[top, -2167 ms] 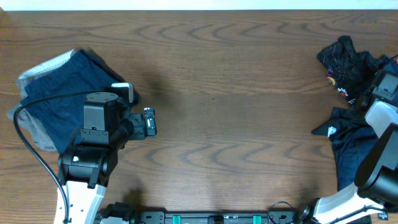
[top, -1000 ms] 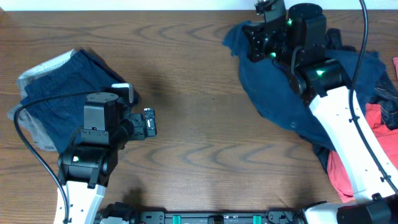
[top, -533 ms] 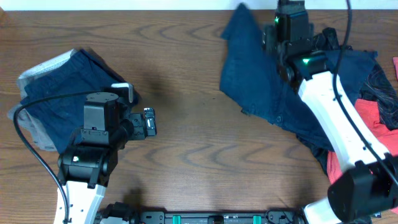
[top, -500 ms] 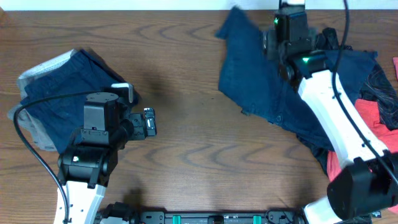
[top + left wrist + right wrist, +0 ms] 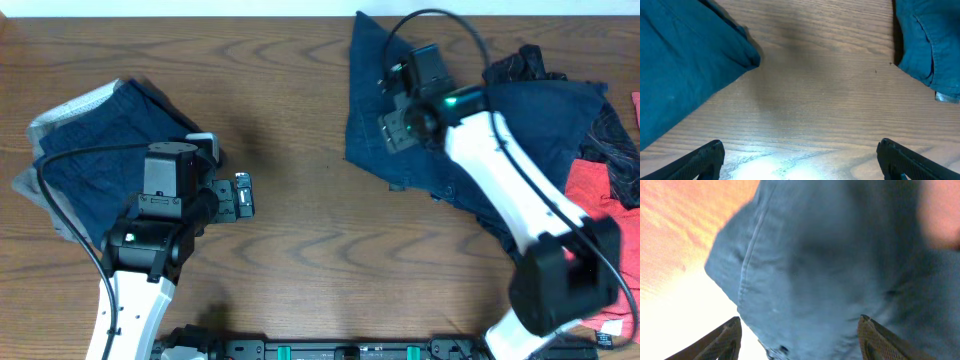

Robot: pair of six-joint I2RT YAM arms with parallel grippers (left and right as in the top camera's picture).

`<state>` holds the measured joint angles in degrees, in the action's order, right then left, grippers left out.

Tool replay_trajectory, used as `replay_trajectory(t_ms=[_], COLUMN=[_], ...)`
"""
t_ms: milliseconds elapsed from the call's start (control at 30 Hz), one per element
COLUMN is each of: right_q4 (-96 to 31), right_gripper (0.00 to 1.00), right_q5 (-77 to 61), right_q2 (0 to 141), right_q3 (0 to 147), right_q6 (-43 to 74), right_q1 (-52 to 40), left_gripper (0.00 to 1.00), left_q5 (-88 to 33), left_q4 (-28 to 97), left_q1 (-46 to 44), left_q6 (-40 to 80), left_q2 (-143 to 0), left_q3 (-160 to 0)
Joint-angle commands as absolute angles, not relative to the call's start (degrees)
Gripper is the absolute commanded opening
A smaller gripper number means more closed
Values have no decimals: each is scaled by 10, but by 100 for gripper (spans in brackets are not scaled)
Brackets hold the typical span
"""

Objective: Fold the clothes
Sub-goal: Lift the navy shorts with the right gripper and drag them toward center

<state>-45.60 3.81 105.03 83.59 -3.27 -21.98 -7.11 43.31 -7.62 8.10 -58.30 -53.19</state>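
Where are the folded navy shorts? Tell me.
In the overhead view, the folded navy shorts lie on the table's left side, on a grey garment, beside the left arm.

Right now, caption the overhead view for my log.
Right tool over navy shorts; left tool open beside folded navy garment.

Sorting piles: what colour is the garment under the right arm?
The garment is plain dark navy blue; overhead view shows it best.

Overhead camera looks straight down on the table. Left wrist camera faces down, close to the wood. Right wrist camera sits close above the navy shorts, also visible overhead
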Motion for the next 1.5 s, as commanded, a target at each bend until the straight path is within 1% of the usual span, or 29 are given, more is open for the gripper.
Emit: replay_trajectory(t_ms=[0, 133, 167, 200, 267, 333, 400, 433, 533, 600, 633, 667, 700, 733, 800, 900, 933, 1100, 1167, 1233, 1267, 1367, 1400, 1467], right_q4=[-451, -445, -445, -445, -441, -434, -423, -416, -385, -361, -349, -342, -339, -341, -360, -402, -409, -411, -406, -402, -400, -400, -401, -411], right_gripper=[75, 75, 72, 67, 45, 17, 4, 1, 1, 1, 1, 1, 3, 10, 27, 51, 54, 64, 64, 62, 57, 10, 1, 1], right_q5=[28, 27, 27, 27, 18, -65, -189, -260, -444, -496, -491, -468, -423, -338, -213, -86, -72, -40, -22, 4, 16, -1, -35, -199], right_q2=[1101, 1151, 1162, 1172, 1178, 1172, 1163, 1156, 1132, 1117, 1108, 1102, 1096, 1090, 1087, 1097, 1101, 1146, 1164, 1181, 1188, 1192, 1189, 1176], right_q3=[814, 809, 809, 809, 809, 811, 813, 814, 814, 814, 814, 814, 814, 814, 814, 810, 807, 799, 799, 799, 799, 799, 800, 806], right_q6=[-37, -22, -18, -10, 2, -6, -53, -72, -97, -101, -96, -90, -72, -34, 5, 6, 6, 8, 22, 38, 48, 50, 36, -54], right_q1=[-229, -233, -234, -235, -236, -239, -243, -245, -256, -264, -267, -268, -269, -269, -270, -271, -271, -271, -271, -271, -271, -271, -272, -274], left_gripper=[98, 98, 98, 98, 98, 98, 98, 98, 98, 98, 98, 98, 98, 98, 98, 98, 98, 98, 98, 98, 98, 98, 98, 98], left_q5=[-71, -71, -71, -71, -71, -71, -71, -71, -71, -71, -71, -71, -71, -71, -71, -71, -71, -71, -71, -71, -71, -71, -71, -71], left_q4=[435, 435, 434, 434, 434, 435, 434, 434, 434, 434, 434, 435, 435, 435, 435, 435, 435, 434, 435, 435, 435, 435, 434, 434], left_q1=[-78, -78, -78, -78, -78, -78, -78, -78, -78, -78, -78, -78, -78, -78, -78, -78, -78, -78, -78, -78, -78, -78, -78, -78], left_q6=[89, 89, 89, 89, 89, 89, 89, 89, 89, 89, 89, 89, 89, 89, 89, 89, 89, 89, 89, 89, 89, 89, 89, 89], left_q2=[-583, -583, -583, -583, -583, -583, -583, -583, -583, -583, -583, -583, -583, -583, -583, -583, -583, -583, -583, -583, -583, -583, -583, -583], left_q3=[-541, -541, -541, -541, -541, -541, -541, -541, -541, -541, -541, -541, -541, -541, -541, -541, -541, -541, -541, -541, -541, -541, -541, -541])
